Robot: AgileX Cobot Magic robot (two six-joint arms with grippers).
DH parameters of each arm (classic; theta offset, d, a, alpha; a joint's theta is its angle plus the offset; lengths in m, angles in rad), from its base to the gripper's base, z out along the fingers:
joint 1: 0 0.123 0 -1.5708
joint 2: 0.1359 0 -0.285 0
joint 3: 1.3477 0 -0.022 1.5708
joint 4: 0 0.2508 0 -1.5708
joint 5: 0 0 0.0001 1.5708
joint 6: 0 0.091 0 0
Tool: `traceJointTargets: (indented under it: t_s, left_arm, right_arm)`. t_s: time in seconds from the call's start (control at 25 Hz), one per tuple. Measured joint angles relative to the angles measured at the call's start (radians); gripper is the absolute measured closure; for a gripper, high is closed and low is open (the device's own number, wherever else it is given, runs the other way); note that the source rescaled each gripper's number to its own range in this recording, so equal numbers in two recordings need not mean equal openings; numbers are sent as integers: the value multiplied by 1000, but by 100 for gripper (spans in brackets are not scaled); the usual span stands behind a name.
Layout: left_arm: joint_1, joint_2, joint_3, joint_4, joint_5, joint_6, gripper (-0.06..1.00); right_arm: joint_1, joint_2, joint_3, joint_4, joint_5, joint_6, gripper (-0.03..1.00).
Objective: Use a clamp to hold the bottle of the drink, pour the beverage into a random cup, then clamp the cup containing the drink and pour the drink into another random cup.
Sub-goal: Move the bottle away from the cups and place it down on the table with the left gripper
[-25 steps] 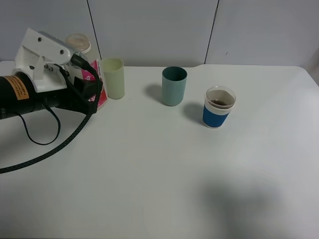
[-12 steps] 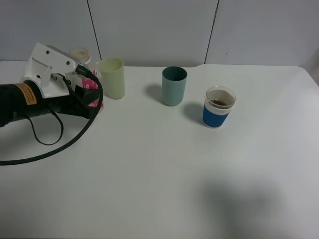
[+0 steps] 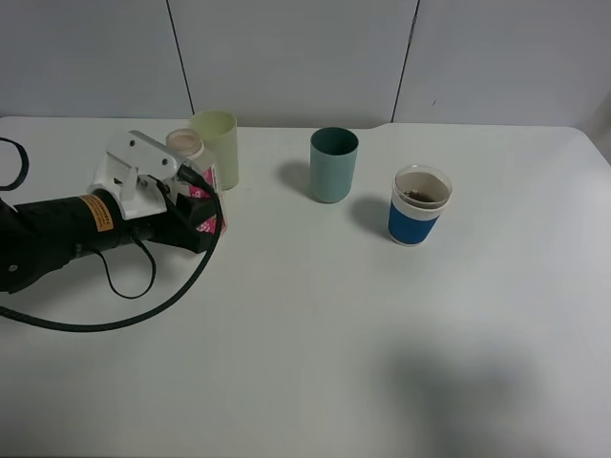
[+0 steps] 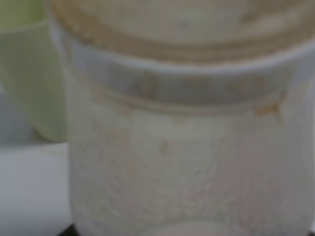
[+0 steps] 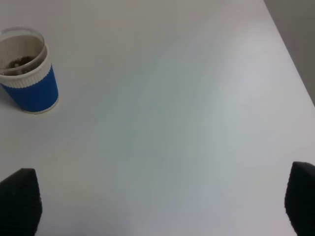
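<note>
The white worktop (image 3: 315,363) carries the cups. The left jaws are clamped tight on the upright bottle (image 3: 187,151), just beside the yellow-green cup (image 3: 220,143). The right jaws gape wide, holding nothing. Near the teal cup (image 3: 333,165), the blue-banded cup (image 3: 419,218) holds brown drink (image 3: 418,197).

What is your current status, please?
Left jaws shut on bottle, next to yellow-green cup. Right jaws open, empty. Drink in blue-banded cup; nothing blocks teal cup.
</note>
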Motion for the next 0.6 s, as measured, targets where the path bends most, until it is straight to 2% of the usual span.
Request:
traceJointTargets:
  t_s: [0.6]
  left_arm:
    - [0, 128, -1, 4, -122, 38, 93]
  right_arm:
    - [0, 0, 0, 0, 0, 0, -3]
